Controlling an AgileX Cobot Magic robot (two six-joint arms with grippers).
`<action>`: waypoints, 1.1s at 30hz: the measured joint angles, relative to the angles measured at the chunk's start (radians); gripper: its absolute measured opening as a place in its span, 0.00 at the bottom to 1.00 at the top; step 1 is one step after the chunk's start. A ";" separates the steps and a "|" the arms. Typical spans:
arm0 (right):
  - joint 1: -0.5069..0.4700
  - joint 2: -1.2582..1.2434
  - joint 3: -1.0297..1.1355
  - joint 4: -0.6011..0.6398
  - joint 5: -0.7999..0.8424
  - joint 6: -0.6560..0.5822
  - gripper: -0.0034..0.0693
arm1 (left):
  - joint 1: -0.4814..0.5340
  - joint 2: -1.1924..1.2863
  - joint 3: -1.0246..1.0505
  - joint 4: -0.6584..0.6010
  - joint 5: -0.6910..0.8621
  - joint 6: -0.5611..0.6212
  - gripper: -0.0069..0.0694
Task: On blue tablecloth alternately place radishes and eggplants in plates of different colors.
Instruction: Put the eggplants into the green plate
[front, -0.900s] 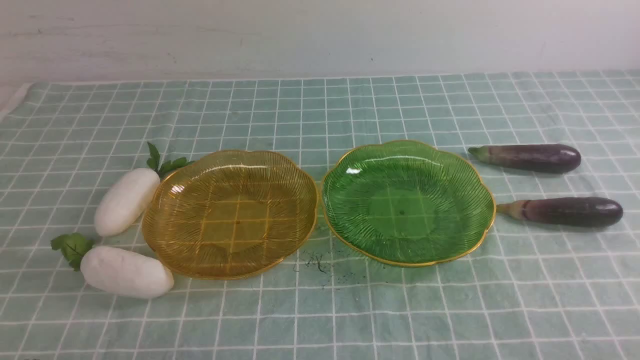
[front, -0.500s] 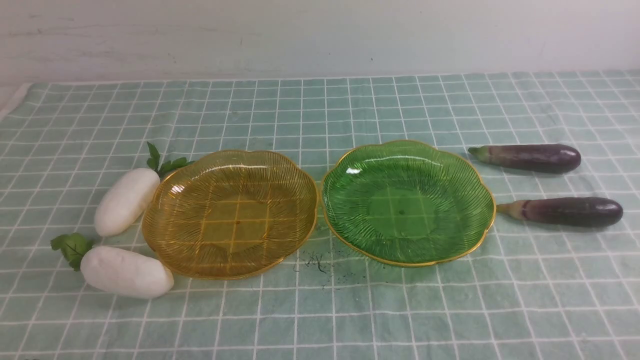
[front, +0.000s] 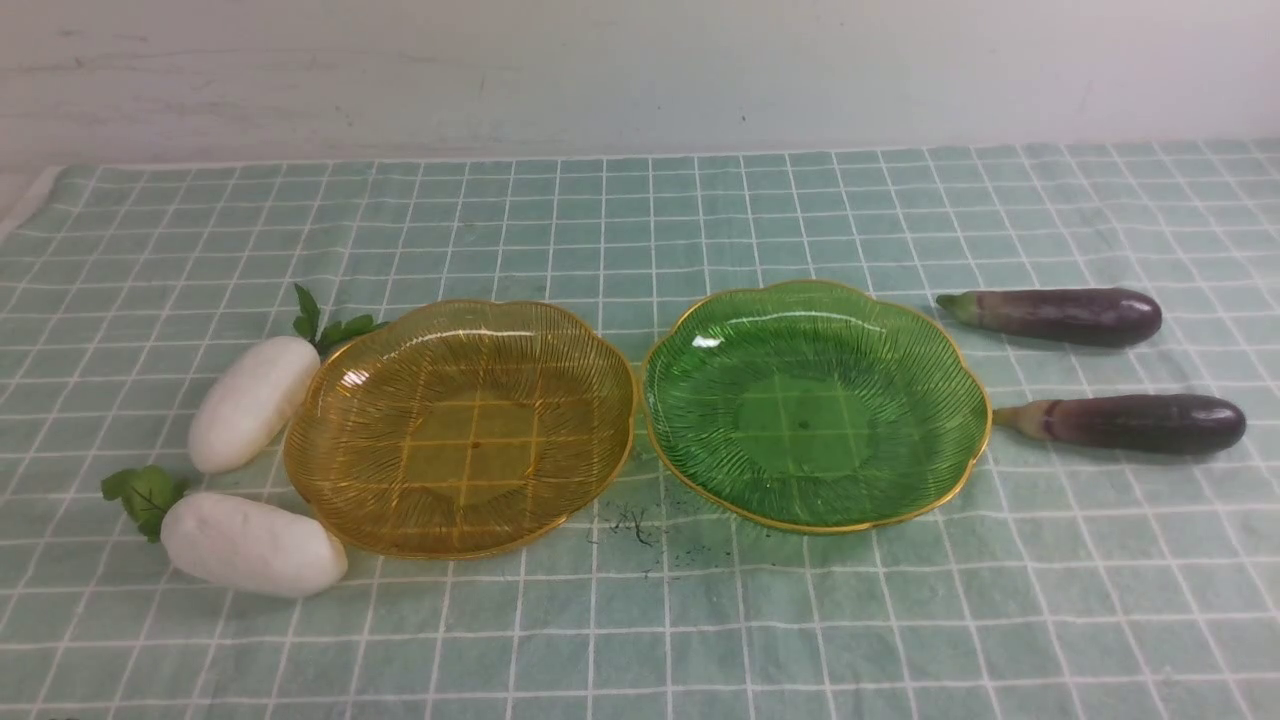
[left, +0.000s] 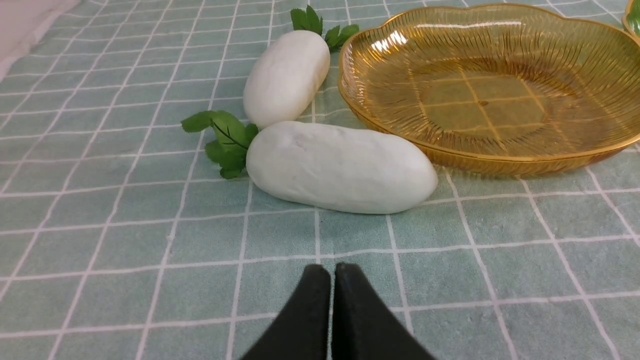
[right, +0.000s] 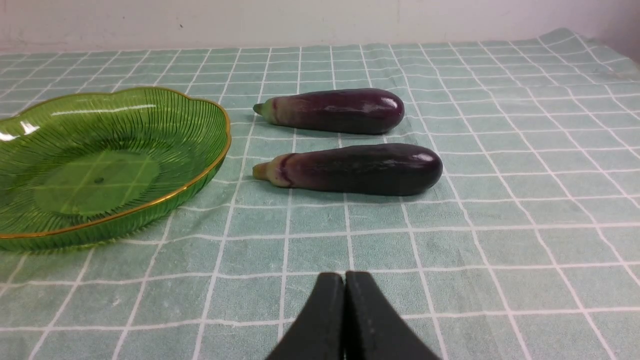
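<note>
On the blue tablecloth (front: 640, 620) an amber plate (front: 330, 420) and a green plate (front: 960, 370) stand side by side, both empty. Two white radishes lie left of the amber plate, the nearer radish (front: 252, 545) and the farther radish (front: 252, 402). Right of the green plate lie two dark eggplants, one near (front: 1140, 423) and one far (front: 1065, 316). Neither arm shows in the front view. My left gripper (left: 332, 272) is shut and empty, short of the nearer radish (left: 340, 167). Short of the near eggplant (right: 357, 169), my right gripper (right: 345, 280) is shut and holds nothing.
A pale wall (front: 640, 70) closes off the back of the table. The cloth's left edge (front: 30, 195) shows bare table beside it. Small dark crumbs (front: 635, 525) lie on the cloth between the two plates.
</note>
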 joint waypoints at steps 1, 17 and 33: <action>0.000 0.000 0.000 0.000 0.000 0.000 0.03 | 0.000 0.000 0.000 0.000 0.000 0.000 0.08; 0.000 0.000 0.000 0.000 0.000 -0.004 0.03 | 0.000 0.000 0.000 0.000 0.000 0.000 0.08; 0.000 0.000 0.005 0.479 0.001 0.211 0.03 | 0.000 0.000 0.000 -0.579 -0.005 -0.314 0.08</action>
